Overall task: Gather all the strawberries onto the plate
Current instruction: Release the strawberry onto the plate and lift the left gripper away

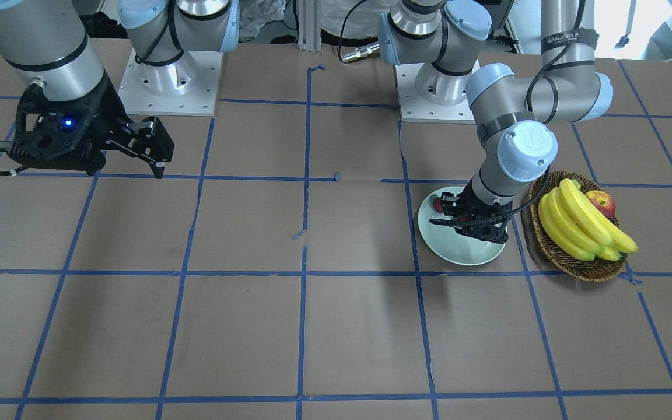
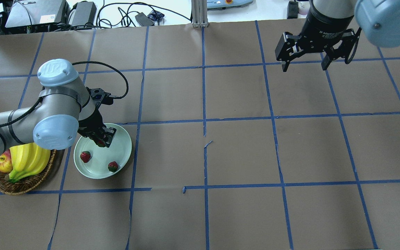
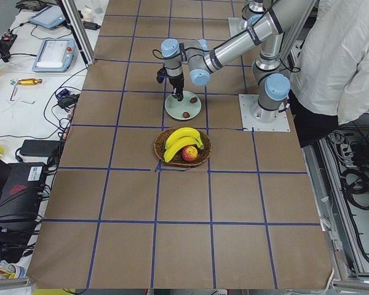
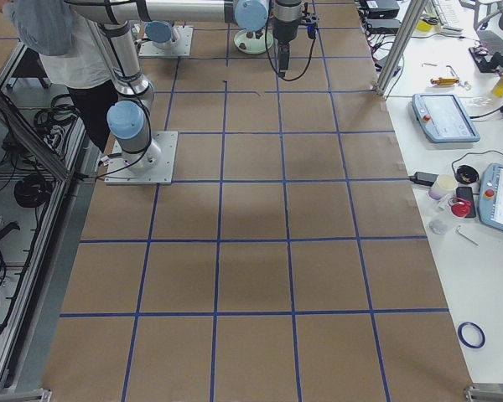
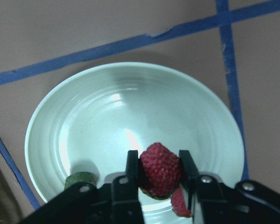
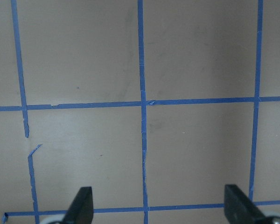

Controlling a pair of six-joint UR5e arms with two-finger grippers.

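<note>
My left gripper (image 2: 102,140) is shut on a strawberry (image 5: 159,170) and holds it just above the pale mint-green plate (image 2: 124,146). Two more strawberries lie in the plate, one (image 2: 85,156) at its left and one (image 2: 113,166) near its front rim. From the front, the left gripper (image 1: 450,214) hangs over the plate (image 1: 458,252), with a bit of red (image 1: 438,205) showing beside it. My right gripper (image 2: 304,66) hovers open and empty over the far right of the table, its fingers (image 6: 81,207) spread wide over bare paper.
A brown wicker basket (image 2: 23,184) with bananas (image 2: 26,159) and an apple (image 2: 2,163) stands right beside the plate, under the left arm's elbow. Blue tape lines grid the brown table. A person (image 3: 344,55) stands behind the robot bases.
</note>
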